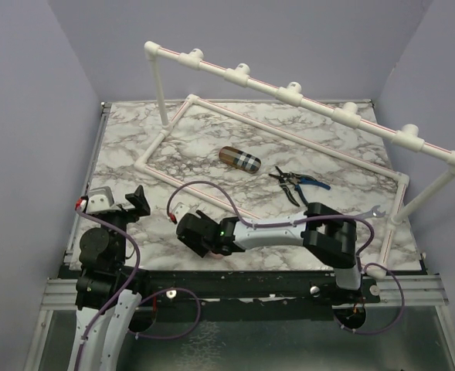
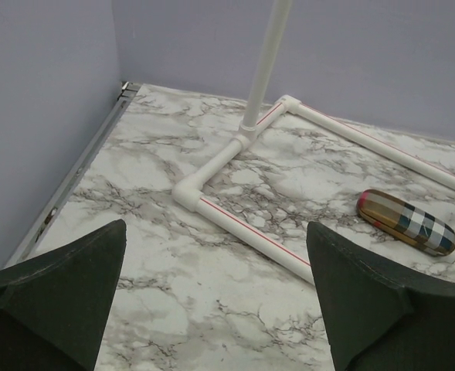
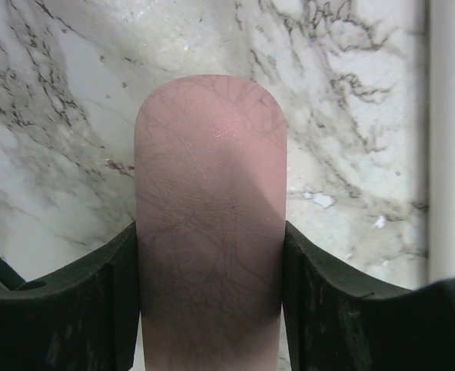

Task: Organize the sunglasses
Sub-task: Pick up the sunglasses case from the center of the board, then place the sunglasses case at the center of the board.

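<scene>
No sunglasses show in any view. An oblong pink case (image 3: 210, 170) lies on the marble table (image 3: 351, 93) and fills the middle of the right wrist view. My right gripper (image 3: 210, 226) is shut on it, one dark finger pressed against each long side. From above, the right gripper (image 1: 187, 224) is low over the table's front middle and covers most of the case. My left gripper (image 2: 217, 226) hovers open over bare marble at the front left, with nothing between its fingers (image 2: 80, 270). In the top view the left gripper (image 1: 123, 202) stands apart from the case.
A brown plaid case (image 1: 238, 158) lies mid-table, also seen as the plaid case (image 2: 406, 222). Black-and-blue pliers (image 1: 293, 182) lie to its right. A white pipe frame (image 1: 289, 93) rises over the table, with its base pipe (image 2: 246, 224) running along the marble. A small pale object (image 1: 375, 209) lies near the right pipe.
</scene>
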Robot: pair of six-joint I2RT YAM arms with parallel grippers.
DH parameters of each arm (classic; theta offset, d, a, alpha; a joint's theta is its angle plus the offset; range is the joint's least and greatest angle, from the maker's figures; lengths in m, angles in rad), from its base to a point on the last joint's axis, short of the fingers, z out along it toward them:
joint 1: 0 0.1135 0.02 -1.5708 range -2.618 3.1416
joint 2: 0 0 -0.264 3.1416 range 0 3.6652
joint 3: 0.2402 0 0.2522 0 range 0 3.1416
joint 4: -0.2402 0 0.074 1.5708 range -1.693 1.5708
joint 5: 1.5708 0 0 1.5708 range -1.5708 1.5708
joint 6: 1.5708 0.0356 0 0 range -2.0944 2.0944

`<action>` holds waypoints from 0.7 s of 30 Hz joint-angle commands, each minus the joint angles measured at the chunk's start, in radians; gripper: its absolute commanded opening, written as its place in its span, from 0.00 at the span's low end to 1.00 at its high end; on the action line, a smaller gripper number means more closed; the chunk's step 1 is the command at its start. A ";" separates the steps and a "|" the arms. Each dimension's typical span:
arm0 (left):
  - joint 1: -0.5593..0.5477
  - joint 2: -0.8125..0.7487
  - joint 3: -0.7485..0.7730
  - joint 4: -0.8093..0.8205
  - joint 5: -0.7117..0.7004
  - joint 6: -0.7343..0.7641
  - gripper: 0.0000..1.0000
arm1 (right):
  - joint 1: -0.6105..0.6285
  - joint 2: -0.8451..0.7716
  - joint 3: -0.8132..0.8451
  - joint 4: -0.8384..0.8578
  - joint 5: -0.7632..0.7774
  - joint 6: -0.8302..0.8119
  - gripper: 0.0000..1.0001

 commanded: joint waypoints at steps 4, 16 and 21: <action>0.004 -0.030 -0.021 0.040 0.017 -0.007 0.99 | -0.052 -0.032 -0.051 0.053 -0.066 -0.259 0.28; 0.004 -0.032 -0.024 0.044 0.033 -0.003 0.99 | -0.235 -0.193 -0.088 0.119 -0.134 -0.498 0.27; 0.005 -0.033 -0.027 0.047 0.046 -0.002 0.99 | -0.394 -0.171 -0.074 0.185 -0.244 -0.616 0.28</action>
